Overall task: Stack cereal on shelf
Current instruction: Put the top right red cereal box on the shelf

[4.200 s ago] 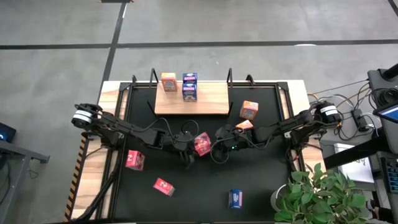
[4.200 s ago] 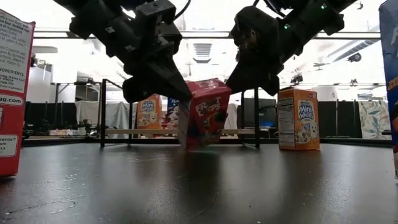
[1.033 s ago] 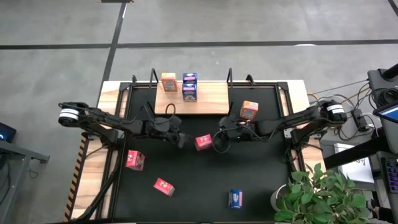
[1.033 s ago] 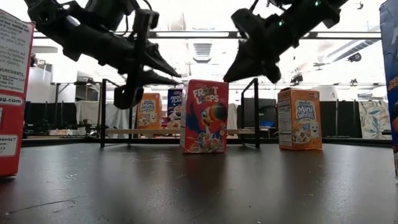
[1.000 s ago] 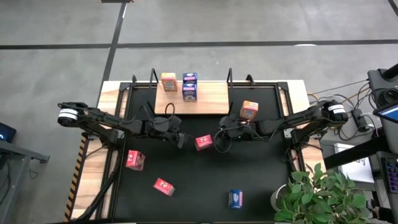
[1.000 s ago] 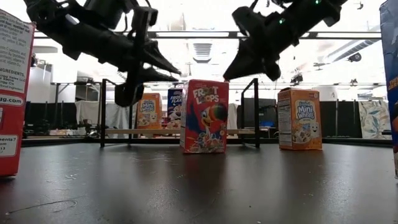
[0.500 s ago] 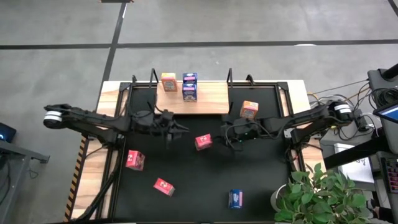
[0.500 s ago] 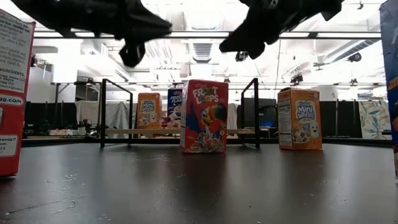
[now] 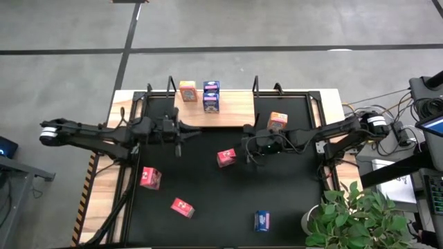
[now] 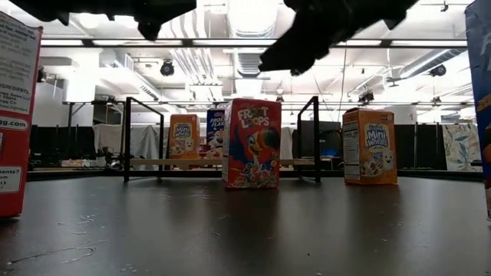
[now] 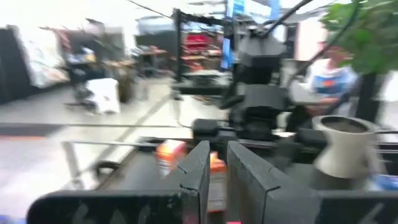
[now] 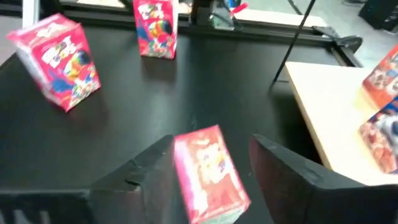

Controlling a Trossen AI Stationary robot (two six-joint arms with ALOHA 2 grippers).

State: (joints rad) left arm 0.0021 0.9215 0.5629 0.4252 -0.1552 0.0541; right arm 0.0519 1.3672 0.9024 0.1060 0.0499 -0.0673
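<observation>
The shelf (image 9: 232,113) is a light-wood board with black posts at the table's far edge. An orange cereal box (image 9: 187,90) and two blue ones (image 9: 211,97) stand on it. A red cereal box (image 9: 225,158) stands upright on its base on the black mat (image 10: 252,143). My right gripper (image 9: 247,143) hovers open just right of and above it; in the right wrist view its fingers (image 12: 280,168) show on either side of the box (image 12: 208,177) without touching. My left gripper (image 9: 181,135) hangs high near the shelf's left part, slightly open and empty (image 11: 214,155).
Another orange box (image 9: 277,122) stands on the mat right of the shelf. Two red boxes (image 9: 150,178) (image 9: 182,207) and a blue one (image 9: 262,220) sit on the near half of the mat. A potted plant (image 9: 349,214) stands past the near right corner.
My left gripper has risen and drawn back toward the table's left edge, rolling its wrist as it went. My right gripper has risen slightly and rolled. The red box between them has kept upright in its place.
</observation>
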